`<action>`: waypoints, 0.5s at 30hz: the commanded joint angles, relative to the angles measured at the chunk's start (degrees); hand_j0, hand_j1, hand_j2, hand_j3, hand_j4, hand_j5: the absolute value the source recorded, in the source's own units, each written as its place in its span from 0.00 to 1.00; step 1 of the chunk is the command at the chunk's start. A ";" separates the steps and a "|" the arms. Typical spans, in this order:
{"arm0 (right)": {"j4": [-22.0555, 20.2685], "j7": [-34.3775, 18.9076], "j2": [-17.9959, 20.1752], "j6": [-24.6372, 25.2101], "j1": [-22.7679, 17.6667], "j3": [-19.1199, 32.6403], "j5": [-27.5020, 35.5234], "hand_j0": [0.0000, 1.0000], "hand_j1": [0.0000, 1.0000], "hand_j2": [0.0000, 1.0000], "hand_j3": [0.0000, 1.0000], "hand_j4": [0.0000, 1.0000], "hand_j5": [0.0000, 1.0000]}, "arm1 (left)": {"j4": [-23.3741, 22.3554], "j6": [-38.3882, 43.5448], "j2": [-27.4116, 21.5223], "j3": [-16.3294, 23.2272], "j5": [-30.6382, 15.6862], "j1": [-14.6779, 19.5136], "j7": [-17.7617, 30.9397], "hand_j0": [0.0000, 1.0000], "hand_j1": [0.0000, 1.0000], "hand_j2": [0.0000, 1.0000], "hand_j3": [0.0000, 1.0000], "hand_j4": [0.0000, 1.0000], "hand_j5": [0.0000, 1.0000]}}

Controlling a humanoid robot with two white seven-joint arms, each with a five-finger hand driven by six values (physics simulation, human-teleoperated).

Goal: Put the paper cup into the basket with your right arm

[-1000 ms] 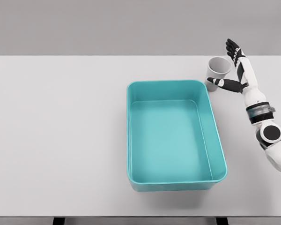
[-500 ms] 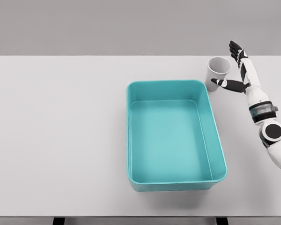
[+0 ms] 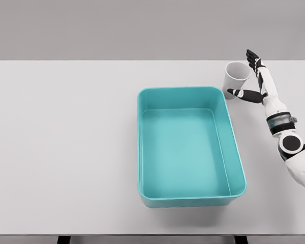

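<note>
A white paper cup [image 3: 235,78] stands upright on the table just past the far right corner of the teal basket [image 3: 234,136]. My right hand [image 3: 248,76] is beside the cup on its right, open. Its dark fingers [image 3: 253,58] are spread behind the cup's rim and the thumb [image 3: 242,94] reaches under the cup's near side. The cup is not enclosed by the hand. The left arm is out of view.
The basket is an open rectangular tub in the middle right of the white table [image 3: 66,142]. The table's far edge runs just behind the cup, and its right edge lies beyond my right forearm [image 3: 274,104].
My right hand has drifted slightly left and lower toward the cup, the thumb now lower by its base. The cup and basket have not moved.
</note>
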State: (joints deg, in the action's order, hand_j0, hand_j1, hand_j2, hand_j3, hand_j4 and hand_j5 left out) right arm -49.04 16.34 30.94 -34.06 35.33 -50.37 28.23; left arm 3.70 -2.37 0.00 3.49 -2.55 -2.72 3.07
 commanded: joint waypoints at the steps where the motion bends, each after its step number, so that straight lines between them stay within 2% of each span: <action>1: 0.53 0.01 -0.09 -0.04 0.00 0.10 -0.46 1.00 1.00 1.00 1.00 1.00 1.00 | 0.00 0.00 0.00 0.03 0.00 0.00 0.01 1.00 1.00 1.00 1.00 1.00 1.00; 9: 2.37 0.01 -0.44 -0.04 0.61 0.27 -2.13 1.00 1.00 1.00 1.00 1.00 1.00 | 0.00 0.00 0.00 0.03 0.00 0.00 0.01 1.00 1.00 1.00 1.00 1.00 1.00; 15: 6.59 0.01 -3.52 0.14 1.84 0.54 -1.07 1.00 1.00 1.00 1.00 1.00 1.00 | 0.00 0.00 0.00 0.03 0.00 0.00 0.01 1.00 1.00 1.00 1.00 1.00 1.00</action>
State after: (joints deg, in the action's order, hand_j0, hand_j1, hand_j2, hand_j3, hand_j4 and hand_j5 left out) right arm -43.61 16.33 28.33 -33.99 37.35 -49.98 26.76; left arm 3.69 -2.37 0.00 3.49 -2.55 -2.72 3.07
